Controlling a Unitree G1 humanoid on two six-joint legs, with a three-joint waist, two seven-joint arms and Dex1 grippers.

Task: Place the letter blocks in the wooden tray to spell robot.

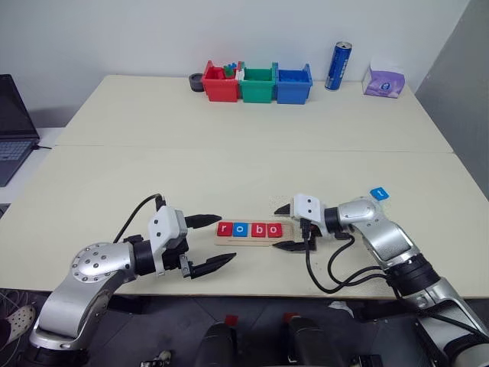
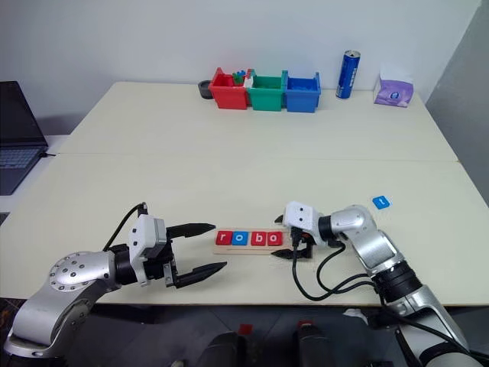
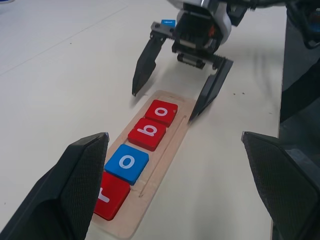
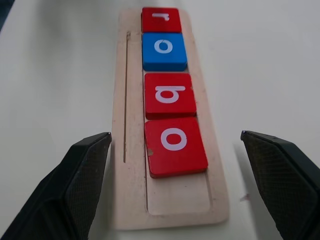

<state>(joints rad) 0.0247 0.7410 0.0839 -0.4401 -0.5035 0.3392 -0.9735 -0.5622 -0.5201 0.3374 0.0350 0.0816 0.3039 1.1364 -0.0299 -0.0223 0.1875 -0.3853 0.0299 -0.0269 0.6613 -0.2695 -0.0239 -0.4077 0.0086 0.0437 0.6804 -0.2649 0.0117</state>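
Tiles red r, blue o, red b, red o sit in wooden tray, last slot bare. Blue t tile lies on table, well apart. Right gripper fingers apart at tray end, holding nothing; left gripper fingers apart at the other end.

A pale cream table fills most of the frame, a seam crossing it left to right. Low in the centre lies the wooden tray, bearing four letter blocks. A lone blue tile lies at centre right. Along the top edge stand a dark round holder, red bin, green bin, blue bin, blue can and purple tissue box.
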